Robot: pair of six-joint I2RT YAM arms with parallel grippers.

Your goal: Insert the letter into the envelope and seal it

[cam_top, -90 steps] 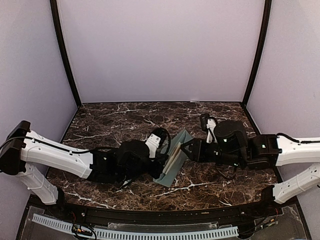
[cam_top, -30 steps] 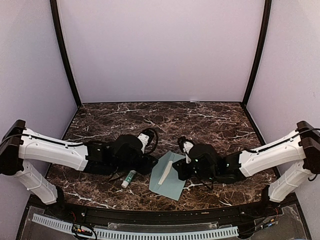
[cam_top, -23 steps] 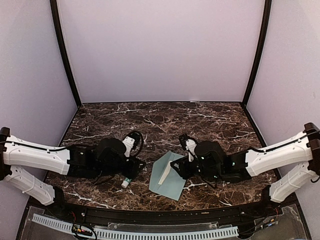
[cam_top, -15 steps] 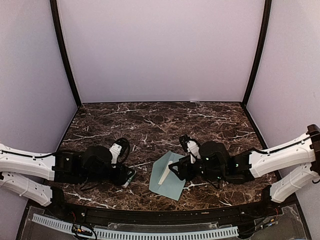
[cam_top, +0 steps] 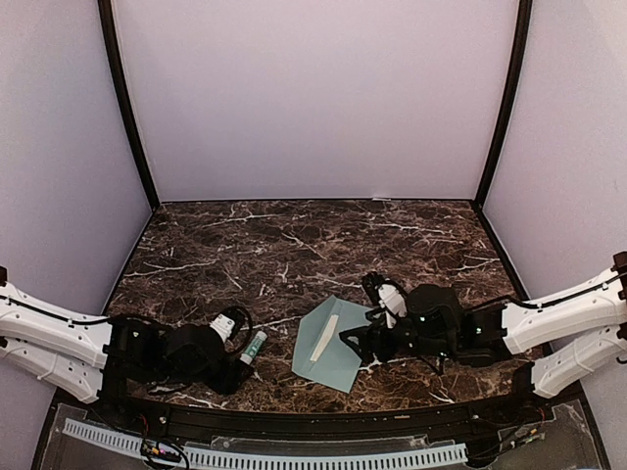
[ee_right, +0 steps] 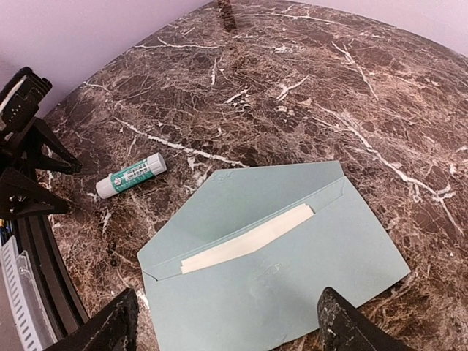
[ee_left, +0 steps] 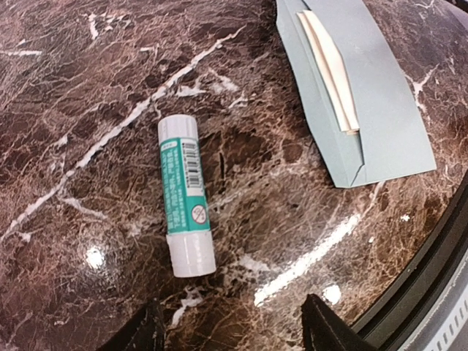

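Observation:
The pale teal envelope (cam_top: 333, 370) lies flat on the marble table, flap open. The cream letter (cam_top: 325, 337) is tucked into its pocket, with only a strip showing at the mouth. In the right wrist view the envelope (ee_right: 307, 285) and letter (ee_right: 248, 238) lie just ahead of my right gripper (ee_right: 230, 333). That gripper (cam_top: 356, 349) is open, at the envelope's right edge, with nothing between its fingers. My left gripper (cam_top: 235, 360) is open and empty, low at the front left. The left wrist view shows the envelope (ee_left: 380, 124) and letter (ee_left: 333, 69) at the upper right, far from my left gripper (ee_left: 234, 336).
A green-and-white glue stick (cam_top: 253, 346) lies on the table left of the envelope, just ahead of my left fingers; the wrist views show the same glue stick (ee_left: 185, 196) (ee_right: 131, 175). The table's black front rail (ee_left: 439, 278) runs close by.
My right gripper has opened and come down, staying by the envelope's right edge. My left arm has pulled back toward the front left, past the glue stick. The envelope stays flat.

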